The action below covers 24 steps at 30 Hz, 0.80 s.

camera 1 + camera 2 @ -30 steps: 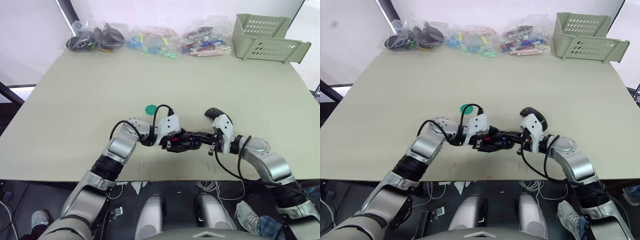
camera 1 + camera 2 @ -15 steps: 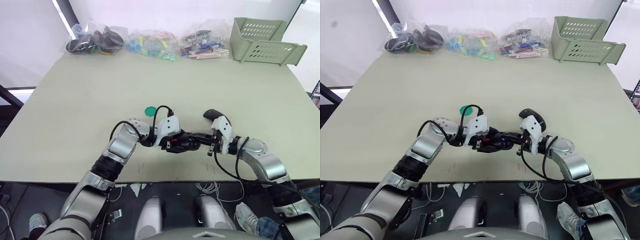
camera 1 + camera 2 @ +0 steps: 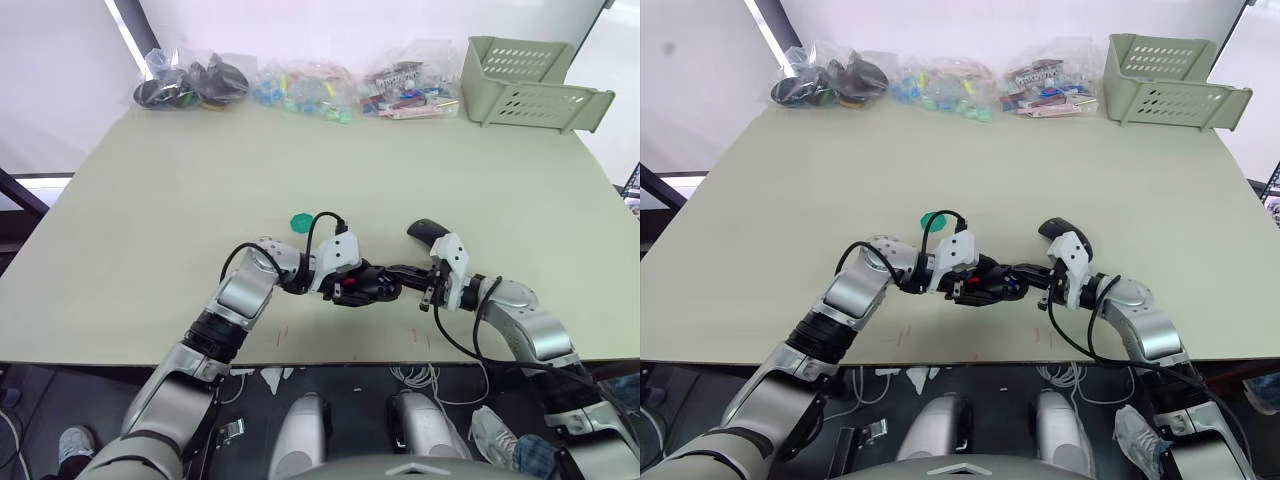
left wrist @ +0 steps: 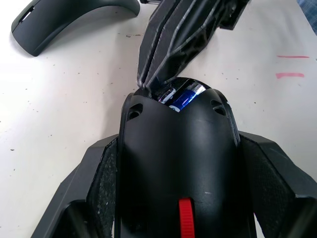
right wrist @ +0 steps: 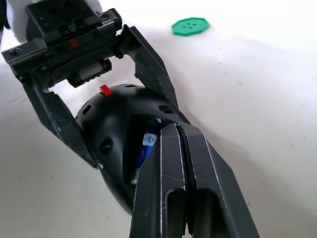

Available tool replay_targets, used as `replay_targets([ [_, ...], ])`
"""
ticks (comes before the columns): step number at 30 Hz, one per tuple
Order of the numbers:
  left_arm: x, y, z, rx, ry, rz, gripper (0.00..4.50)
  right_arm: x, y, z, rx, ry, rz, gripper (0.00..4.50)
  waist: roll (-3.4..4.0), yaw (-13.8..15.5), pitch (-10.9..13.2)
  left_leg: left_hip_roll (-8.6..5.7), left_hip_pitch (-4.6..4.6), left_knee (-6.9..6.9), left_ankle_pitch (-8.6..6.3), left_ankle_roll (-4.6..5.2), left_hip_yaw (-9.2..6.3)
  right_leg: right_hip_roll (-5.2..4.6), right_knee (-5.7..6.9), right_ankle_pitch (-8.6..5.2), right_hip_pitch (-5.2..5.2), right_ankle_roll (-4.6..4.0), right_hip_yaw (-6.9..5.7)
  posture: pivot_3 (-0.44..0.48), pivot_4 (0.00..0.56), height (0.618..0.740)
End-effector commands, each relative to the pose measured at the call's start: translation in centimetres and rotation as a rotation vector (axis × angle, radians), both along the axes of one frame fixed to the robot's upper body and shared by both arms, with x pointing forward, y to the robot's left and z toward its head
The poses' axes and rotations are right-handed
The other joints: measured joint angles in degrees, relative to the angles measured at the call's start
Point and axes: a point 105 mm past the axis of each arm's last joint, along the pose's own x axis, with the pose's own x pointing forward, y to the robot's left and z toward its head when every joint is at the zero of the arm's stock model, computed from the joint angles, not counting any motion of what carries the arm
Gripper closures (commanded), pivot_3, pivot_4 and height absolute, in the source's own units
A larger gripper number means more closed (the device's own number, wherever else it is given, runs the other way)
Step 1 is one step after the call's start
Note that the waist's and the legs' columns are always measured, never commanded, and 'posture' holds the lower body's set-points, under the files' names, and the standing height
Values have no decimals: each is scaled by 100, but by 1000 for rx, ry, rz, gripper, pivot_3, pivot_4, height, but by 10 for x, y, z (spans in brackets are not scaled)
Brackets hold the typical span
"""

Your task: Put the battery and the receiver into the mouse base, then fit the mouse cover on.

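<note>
Left wrist view shows the mouse base clamped between the two black fingers of the left gripper, one pad on each long flank, the base held near the table's front edge at about 6 o'clock of the tabletop. The battery, blue with a small white label, lies in the recess at the base's far end. The right gripper has its fingers pressed together with no gap, their tips pushed into that recess right at the battery; whether they pinch anything between them I cannot tell.

The battery looks small, smooth and rigid, so it will likely roll or pop out if pressed off-centre; pushing along its length suits it better than a side pinch. The base seems light, stiff plastic, and the flank grip looks sound as long as the squeeze stays even.

The mouse cover rests on the table just beyond the right wrist, at roughly 1 o'clock from the base. Being glossy, thin and domed, it is probably slippery; its long side edges look like the safest place to take hold. A green disc lies at 11 o'clock from the base.
</note>
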Motion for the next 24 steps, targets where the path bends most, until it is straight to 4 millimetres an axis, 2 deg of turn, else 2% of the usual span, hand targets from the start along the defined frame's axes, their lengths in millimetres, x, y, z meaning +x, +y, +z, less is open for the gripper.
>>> replay_targets([
  [1,3,4,0,1,-14,18,1512,-6,-4,36,61,-73,37,4493,7,4,7,-1,-1,0,0,0,1,-1,0,0,-2,0,1,0,150,740],
  [3,3,5,0,3,-15,18,1512,-14,-12,52,57,-92,64,4493,10,5,10,-1,0,-1,0,0,0,0,0,-2,-2,3,1,0,150,740],
  [5,3,5,0,4,-15,19,1512,-21,-22,60,10,-106,89,4493,11,12,13,-1,-1,-1,0,0,0,-1,-1,-10,-1,15,1,0,150,740],
  [13,4,6,-3,8,-17,13,1512,-37,-69,60,-129,-78,88,4493,8,23,16,-2,0,-3,0,0,1,-3,-9,-23,0,0,0,0,150,740],
  [16,4,7,-2,8,-21,11,1512,-44,-83,59,-179,-81,100,3769,5,28,17,-2,-1,-2,0,0,3,-4,-9,-24,0,2,1,0,150,740],
  [18,4,7,-2,8,-22,10,1512,-47,-88,60,-180,-75,98,2811,5,31,17,-2,-1,-2,0,0,3,-4,-10,-24,0,2,1,0,150,740],
  [19,4,7,-3,8,-23,9,1512,-48,-90,61,-181,-74,95,2194,5,30,17,-2,1,-2,0,0,3,-4,-9,-24,0,3,1,0,150,740],
  [22,5,8,-3,9,-24,10,1512,-50,-94,59,-192,-73,85,1042,5,32,18,-2,1,-2,0,0,3,-3,-9,-25,0,4,1,0,150,740],
  [24,5,8,-3,9,-24,10,1512,-51,-95,57,-192,-75,77,31,5,32,18,-2,0,-2,0,0,3,-3,-10,-25,0,4,1,0,150,740],
])
